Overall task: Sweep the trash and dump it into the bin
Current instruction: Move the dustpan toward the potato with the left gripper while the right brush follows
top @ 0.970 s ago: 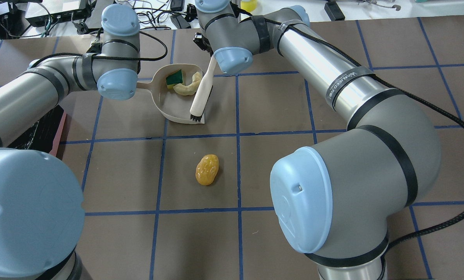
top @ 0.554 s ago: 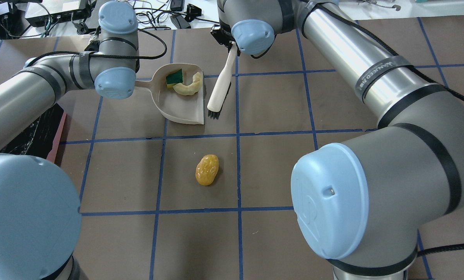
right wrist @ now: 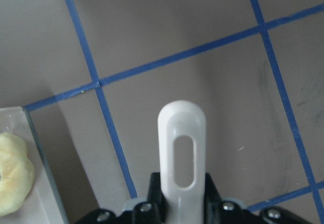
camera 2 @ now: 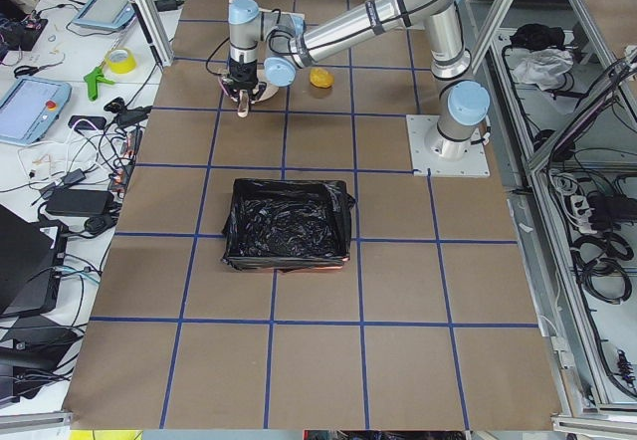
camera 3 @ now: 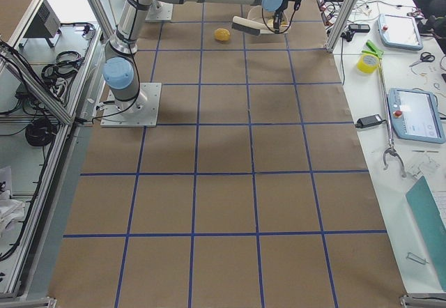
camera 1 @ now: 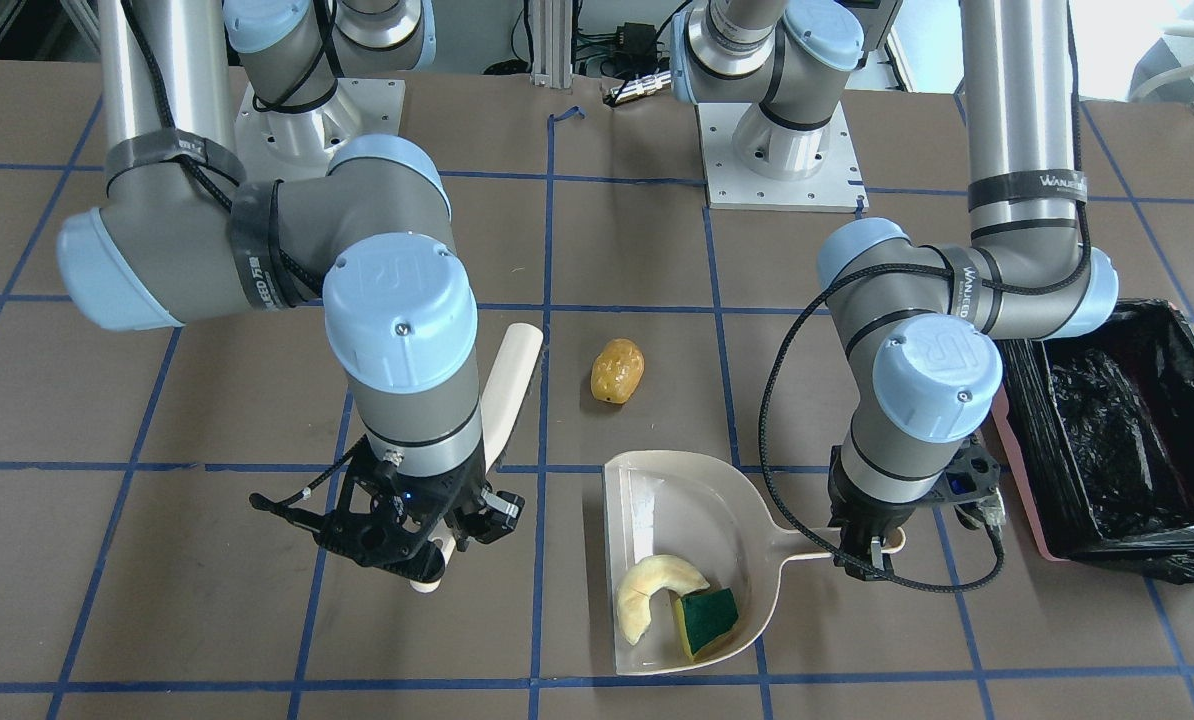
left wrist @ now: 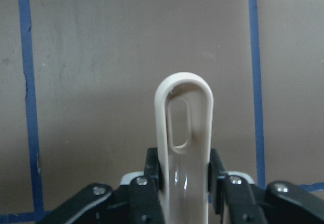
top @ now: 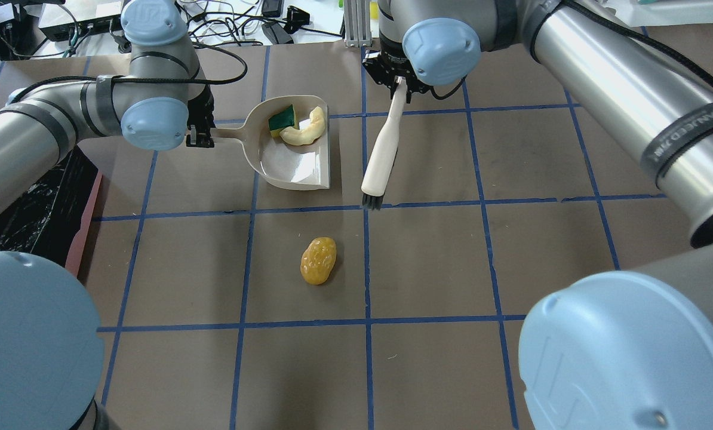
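Observation:
My left gripper (top: 201,134) (camera 1: 867,550) is shut on the handle of the beige dustpan (top: 300,170) (camera 1: 657,490), as the left wrist view shows (left wrist: 185,171). In the pan lie the pale yellow crescent (top: 303,130) (camera 1: 652,595) and the green-topped sponge wedge (top: 283,117) (camera 1: 707,618). My right gripper (top: 399,83) (camera 1: 427,560) is shut on a white brush (top: 383,149) (camera 1: 507,390), bristles down just right of the pan's mouth. The tan-golden lump (top: 318,260) (camera 1: 617,371) lies on the table, nearer the robot. The pink-sided bin (camera 1: 1015,460) (top: 85,224) with its black bag stands on my left.
The table is brown with a blue tape grid. Cables and electronics lie beyond its far edge (top: 237,24). Both arm bases (camera 1: 777,150) are bolted at the robot's side of the table.
My right gripper has carried the brush rightward out of the dustpan and clear of it. The dustpan has shifted slightly right with the left gripper. The lump has not moved.

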Controlling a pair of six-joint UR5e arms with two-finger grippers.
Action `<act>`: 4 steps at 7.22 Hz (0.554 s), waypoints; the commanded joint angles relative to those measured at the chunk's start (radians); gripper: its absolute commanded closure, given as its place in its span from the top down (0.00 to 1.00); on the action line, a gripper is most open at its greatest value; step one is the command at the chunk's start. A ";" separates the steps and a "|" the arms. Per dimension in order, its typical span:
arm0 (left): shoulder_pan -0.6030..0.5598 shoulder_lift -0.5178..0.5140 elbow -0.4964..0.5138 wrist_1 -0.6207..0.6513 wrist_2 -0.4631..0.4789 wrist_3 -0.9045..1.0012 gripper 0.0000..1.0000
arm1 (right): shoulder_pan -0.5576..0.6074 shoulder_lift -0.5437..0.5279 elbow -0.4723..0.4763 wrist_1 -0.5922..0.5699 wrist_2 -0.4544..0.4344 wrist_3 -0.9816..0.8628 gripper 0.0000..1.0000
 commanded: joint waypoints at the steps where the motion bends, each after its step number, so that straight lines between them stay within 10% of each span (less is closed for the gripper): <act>1: 0.086 0.057 -0.066 -0.025 -0.009 0.177 0.00 | -0.005 -0.124 0.219 -0.133 -0.005 0.008 0.08; 4: 0.147 0.176 -0.184 -0.018 0.003 0.293 0.00 | 0.012 -0.191 0.327 -0.172 -0.008 0.042 0.08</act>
